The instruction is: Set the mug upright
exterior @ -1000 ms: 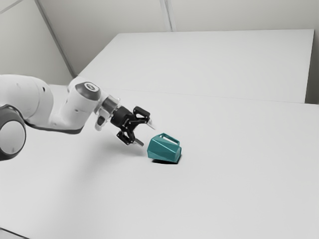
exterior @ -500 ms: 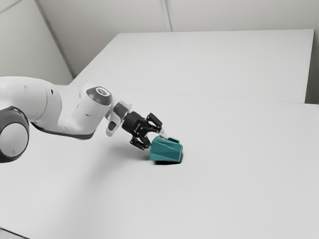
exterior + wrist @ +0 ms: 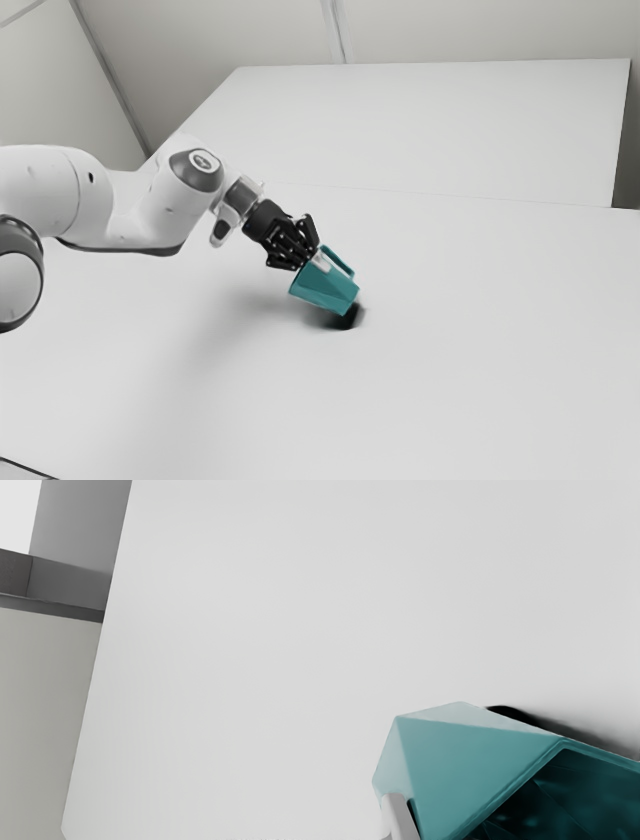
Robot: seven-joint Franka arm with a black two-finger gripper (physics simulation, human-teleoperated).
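Observation:
The teal faceted mug is tilted in the exterior view, its mouth toward my hand, its base down toward the exterior view's right and its handle on the upper side. My gripper is shut on the mug's wall near the rim. A dark shadow lies under the base; whether the base touches the table cannot be told. In the wrist view the mug shows its outer facets and dark inside, and a pale fingertip of my gripper presses along its outer wall. The other fingertip is hidden.
The white table stretches around the mug. Behind it stands a large pale panel in the exterior view. A table edge runs beside grey and beige surfaces in the wrist view.
My fingers have closed on the mug, which was lying on its side. Its mouth end has risen, tilting it with the base downward, while my hand has moved slightly up.

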